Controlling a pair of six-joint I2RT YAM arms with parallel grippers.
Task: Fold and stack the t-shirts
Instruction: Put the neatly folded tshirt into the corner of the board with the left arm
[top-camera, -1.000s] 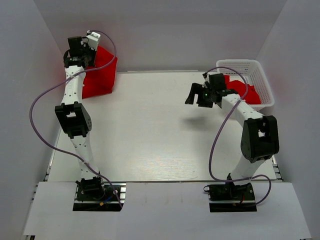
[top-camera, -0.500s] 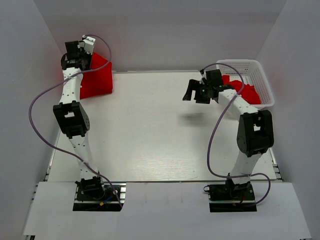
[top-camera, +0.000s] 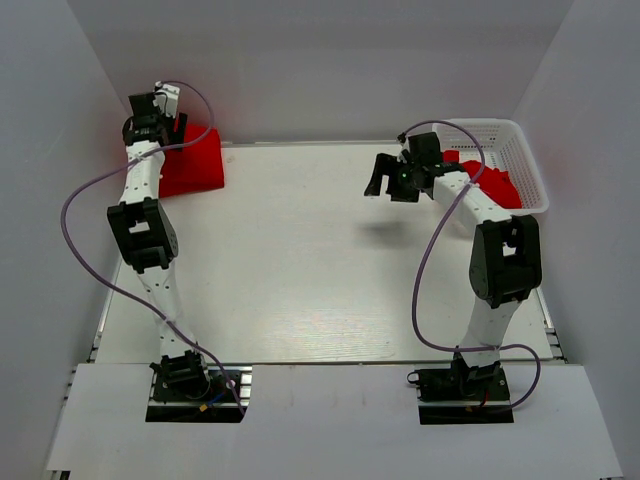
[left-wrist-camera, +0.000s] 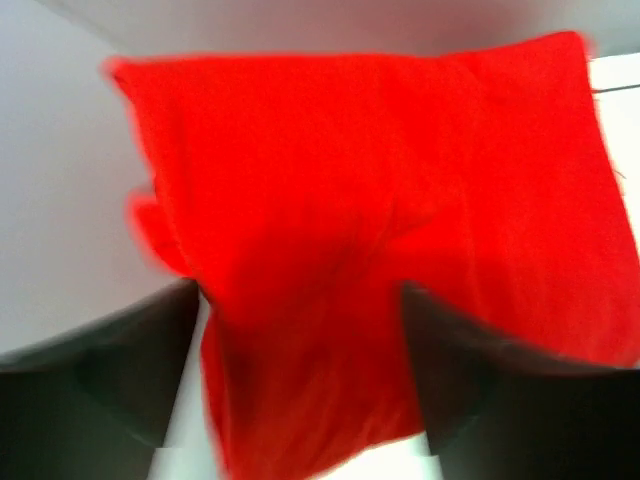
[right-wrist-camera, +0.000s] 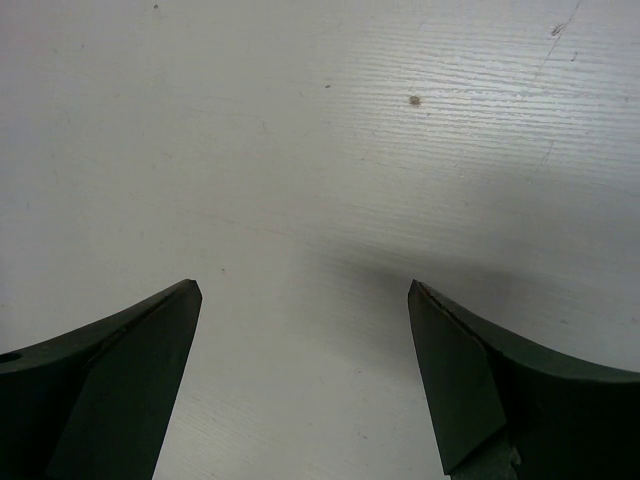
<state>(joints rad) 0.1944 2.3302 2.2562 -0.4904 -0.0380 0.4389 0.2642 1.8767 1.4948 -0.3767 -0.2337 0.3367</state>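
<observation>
A folded red t-shirt (top-camera: 192, 162) lies at the table's back left corner against the wall. My left gripper (top-camera: 156, 108) hovers just above and behind it. In the left wrist view the shirt (left-wrist-camera: 380, 170) fills the frame, blurred, and the gripper (left-wrist-camera: 300, 300) stands open, its dark fingers (left-wrist-camera: 140, 365) wide apart on either side of the cloth and not pinching it. More red t-shirts (top-camera: 488, 178) lie crumpled in the white basket (top-camera: 522, 134) at the back right. My right gripper (top-camera: 386, 180) hangs open over bare table left of the basket, with nothing between its fingers (right-wrist-camera: 470, 380).
White walls close in the left, back and right sides of the table (top-camera: 320, 260). A purple cable loops off each arm. The right wrist view shows only the white wood-grain tabletop (right-wrist-camera: 300, 150) with the gripper's shadow on it.
My left gripper has opened and let go of the red shirt, which has dropped flatter into the back left corner. The right arm has shifted slightly toward the back wall, still open.
</observation>
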